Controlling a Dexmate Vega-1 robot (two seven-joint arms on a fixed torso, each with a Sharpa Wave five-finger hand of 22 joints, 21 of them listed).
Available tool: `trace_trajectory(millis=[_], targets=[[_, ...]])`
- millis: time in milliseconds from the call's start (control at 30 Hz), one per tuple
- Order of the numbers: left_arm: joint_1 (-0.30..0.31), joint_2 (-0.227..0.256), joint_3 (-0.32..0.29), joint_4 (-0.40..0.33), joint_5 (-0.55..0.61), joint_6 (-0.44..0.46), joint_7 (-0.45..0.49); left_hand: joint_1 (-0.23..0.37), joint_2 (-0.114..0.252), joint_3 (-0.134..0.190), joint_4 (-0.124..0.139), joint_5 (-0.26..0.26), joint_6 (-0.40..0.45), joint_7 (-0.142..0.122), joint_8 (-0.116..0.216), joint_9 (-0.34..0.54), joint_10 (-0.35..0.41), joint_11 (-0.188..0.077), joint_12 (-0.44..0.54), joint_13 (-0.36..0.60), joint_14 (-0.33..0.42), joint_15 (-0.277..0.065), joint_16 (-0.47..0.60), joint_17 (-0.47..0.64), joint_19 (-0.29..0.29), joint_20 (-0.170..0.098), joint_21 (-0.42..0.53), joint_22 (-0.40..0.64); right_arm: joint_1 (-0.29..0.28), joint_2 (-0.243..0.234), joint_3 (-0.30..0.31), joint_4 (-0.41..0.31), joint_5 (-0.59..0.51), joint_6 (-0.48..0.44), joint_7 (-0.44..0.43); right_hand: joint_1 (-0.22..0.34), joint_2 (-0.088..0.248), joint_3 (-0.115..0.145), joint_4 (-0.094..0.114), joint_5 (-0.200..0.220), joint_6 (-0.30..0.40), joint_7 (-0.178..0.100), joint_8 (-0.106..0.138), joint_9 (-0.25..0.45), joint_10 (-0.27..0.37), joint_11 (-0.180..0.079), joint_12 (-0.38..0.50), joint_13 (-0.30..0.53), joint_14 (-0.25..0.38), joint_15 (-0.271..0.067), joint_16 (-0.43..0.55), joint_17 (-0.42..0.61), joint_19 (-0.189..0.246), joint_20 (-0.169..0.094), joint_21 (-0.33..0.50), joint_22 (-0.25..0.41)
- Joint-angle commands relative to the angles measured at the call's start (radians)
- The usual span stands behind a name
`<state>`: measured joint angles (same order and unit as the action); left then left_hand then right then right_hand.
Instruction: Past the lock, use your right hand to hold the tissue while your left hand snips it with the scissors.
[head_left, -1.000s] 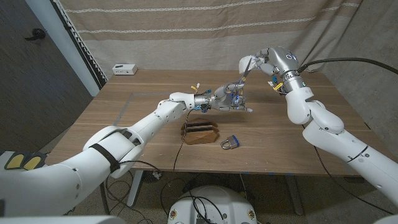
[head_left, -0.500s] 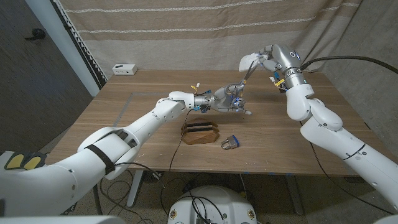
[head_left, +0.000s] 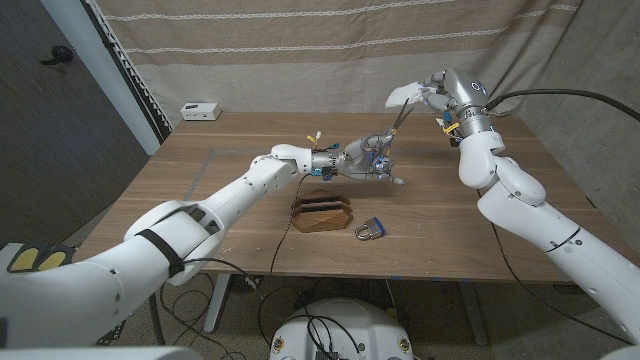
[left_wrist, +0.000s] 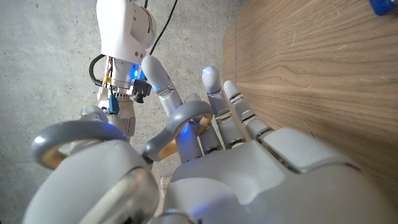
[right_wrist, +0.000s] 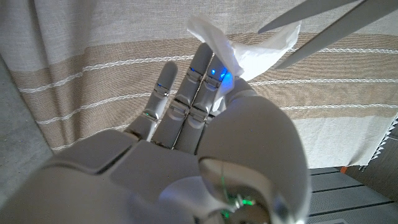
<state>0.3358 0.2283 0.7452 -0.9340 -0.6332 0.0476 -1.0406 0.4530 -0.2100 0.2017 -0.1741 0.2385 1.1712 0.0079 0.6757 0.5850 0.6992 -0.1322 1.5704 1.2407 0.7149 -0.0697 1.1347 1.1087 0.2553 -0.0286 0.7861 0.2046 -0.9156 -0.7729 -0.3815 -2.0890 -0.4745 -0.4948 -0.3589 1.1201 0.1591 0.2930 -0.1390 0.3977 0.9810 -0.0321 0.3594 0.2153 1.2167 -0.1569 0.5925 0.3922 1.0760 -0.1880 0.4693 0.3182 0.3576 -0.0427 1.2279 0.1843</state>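
The right hand (head_left: 428, 93) pinched the tissue (head_left: 405, 94) up high, past the lock (head_left: 371, 230). The left hand (head_left: 368, 160) gripped the scissors (head_left: 391, 133), whose open blades pointed up at the tissue, their tips just beside it

Your head view looks down from above and behind both arms across the whole worktop (head_left: 200, 200) toward the striped curtain (head_left: 300, 50). Your left wrist view sits tight behind the left hand (left_wrist: 261, 174), with the worktop edge on one side and the concrete wall beyond. Your right wrist view sits close behind the right hand (right_wrist: 186, 143), facing the same curtain. Head and right wrist views share the tissue (head_left: 405, 95) and the scissors (head_left: 392, 125) blades.
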Motion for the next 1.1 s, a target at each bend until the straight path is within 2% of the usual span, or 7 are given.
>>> trace_trajectory(millis=[33,133,467,667,933,1000,1100], targets=[[-0.014,-0.004,0.007,0.012,0.011,-0.012,-0.001,0.011,0.008,-0.026,0.001,0.009,-0.020,0.033,-0.002,0.000,0.069,-0.070,0.005,0.001,0.004,-0.132,-0.001,0.001,0.006,0.005,-0.006,0.002,0.020,0.010,-0.020,-0.001,0.036,-0.060,-0.011,0.014,-0.002,0.009,-0.001,-0.007,0.013,0.020,-0.001,0.004,0.004,0.004,0.005,0.008,0.015,-0.052,-0.001,0.005,0.001,-0.106,0.001,-0.001],[-0.016,-0.007,0.008,0.016,0.011,-0.012,-0.004,0.013,0.009,-0.035,0.001,0.011,-0.019,0.033,-0.002,0.002,0.068,-0.069,0.005,0.001,0.010,-0.132,0.004,0.005,0.006,0.007,-0.007,0.002,0.027,0.023,-0.024,0.003,0.040,-0.089,-0.024,0.015,-0.002,0.011,-0.002,-0.008,0.013,0.020,-0.002,0.004,0.003,0.002,0.005,0.011,0.017,-0.052,-0.004,0.005,0.001,-0.107,0.000,-0.002],[-0.013,-0.012,0.005,0.021,0.009,-0.007,0.003,0.018,0.013,-0.067,0.004,0.018,-0.018,0.036,-0.005,0.003,0.067,-0.067,0.005,0.001,0.007,-0.133,-0.001,0.001,0.005,0.008,-0.012,0.004,0.043,0.014,-0.035,-0.004,0.074,-0.109,-0.024,0.018,-0.001,0.019,-0.004,-0.013,0.011,0.022,-0.006,0.006,0.004,0.001,0.003,0.013,0.023,-0.052,-0.011,0.006,0.004,-0.106,0.000,-0.003],[-0.003,-0.002,-0.003,0.006,0.003,0.001,0.019,0.019,0.016,-0.087,0.007,0.023,-0.002,0.036,0.001,0.006,0.071,-0.067,0.006,0.001,0.012,-0.132,-0.003,-0.003,0.005,0.009,-0.015,0.006,0.045,-0.013,-0.044,-0.026,0.082,-0.106,-0.007,0.018,-0.002,0.023,-0.005,-0.017,0.012,0.025,-0.008,0.006,0.006,0.001,0.003,0.016,0.026,-0.051,-0.015,0.006,0.006,-0.104,-0.001,-0.004],[0.004,0.007,-0.012,-0.011,-0.001,0.003,0.044,0.020,0.020,-0.113,0.012,0.030,0.010,0.035,0.005,0.012,0.081,-0.067,0.007,0.001,0.017,-0.132,-0.005,-0.006,0.005,0.010,-0.017,0.008,0.057,-0.031,-0.062,-0.058,0.080,-0.161,0.024,0.023,-0.009,0.032,-0.012,-0.031,0.022,0.028,-0.010,0.004,0.026,0.007,0.005,0.012,0.039,-0.052,-0.018,0.007,0.010,-0.100,-0.002,-0.005],[0.002,0.010,-0.008,-0.016,0.003,0.005,0.043,0.021,0.021,-0.116,0.012,0.032,0.011,0.035,0.004,0.010,0.086,-0.066,0.008,0.001,0.020,-0.132,-0.004,-0.007,0.005,0.010,-0.018,0.009,0.061,-0.035,-0.068,-0.063,0.080,-0.173,0.033,0.026,-0.012,0.034,-0.016,-0.037,0.015,0.026,-0.015,0.003,0.027,0.004,0.006,0.014,0.041,-0.052,-0.019,0.008,0.011,-0.100,-0.002,-0.005],[0.001,0.012,-0.006,-0.020,0.002,0.010,0.041,0.025,0.023,-0.129,0.013,0.036,0.014,0.036,0.004,0.012,0.089,-0.065,0.007,0.001,0.024,-0.134,0.006,0.008,0.005,0.010,-0.019,0.010,0.061,-0.044,-0.067,-0.064,0.091,-0.165,0.040,0.030,-0.015,0.044,-0.019,-0.057,-0.027,0.013,-0.041,0.000,0.025,0.004,0.008,0.023,0.044,-0.052,-0.028,0.009,0.013,-0.101,-0.003,-0.005]])
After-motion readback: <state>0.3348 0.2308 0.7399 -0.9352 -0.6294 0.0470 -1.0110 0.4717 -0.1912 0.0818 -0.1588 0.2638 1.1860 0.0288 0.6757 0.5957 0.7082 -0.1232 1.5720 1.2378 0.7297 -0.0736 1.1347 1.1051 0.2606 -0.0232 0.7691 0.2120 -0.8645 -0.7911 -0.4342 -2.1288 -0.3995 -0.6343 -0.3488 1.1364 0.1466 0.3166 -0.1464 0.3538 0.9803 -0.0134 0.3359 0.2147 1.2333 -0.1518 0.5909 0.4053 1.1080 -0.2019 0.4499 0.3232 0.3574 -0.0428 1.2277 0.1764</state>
